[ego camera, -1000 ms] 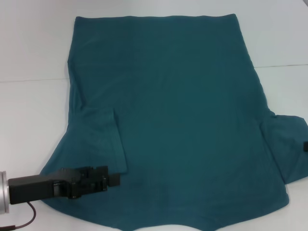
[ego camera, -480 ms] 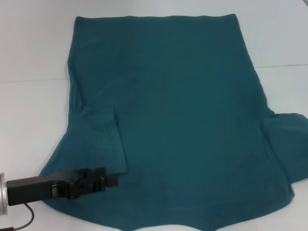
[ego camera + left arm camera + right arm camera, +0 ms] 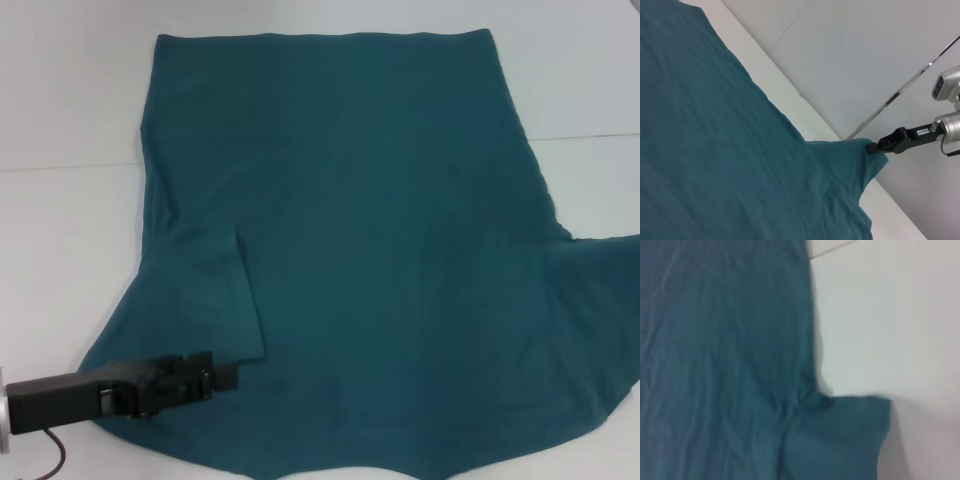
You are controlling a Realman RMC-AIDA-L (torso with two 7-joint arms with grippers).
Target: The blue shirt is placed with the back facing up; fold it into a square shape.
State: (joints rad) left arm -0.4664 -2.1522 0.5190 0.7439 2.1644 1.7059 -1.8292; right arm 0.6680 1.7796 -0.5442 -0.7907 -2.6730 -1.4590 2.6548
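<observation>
I see the shirt (image 3: 370,250) lying flat on the white desk (image 3: 70,260), plain side up. Its left sleeve is folded in over the body. My left gripper (image 3: 228,377) is low over the shirt at that folded sleeve's end; I cannot tell if its fingers are clenched. My right gripper (image 3: 871,148) pinches the shirt's other sleeve and holds it up.

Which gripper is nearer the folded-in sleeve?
Left. The left gripper sits at the folded sleeve's lower corner; the right gripper holds the opposite sleeve across the blue shirt.
</observation>
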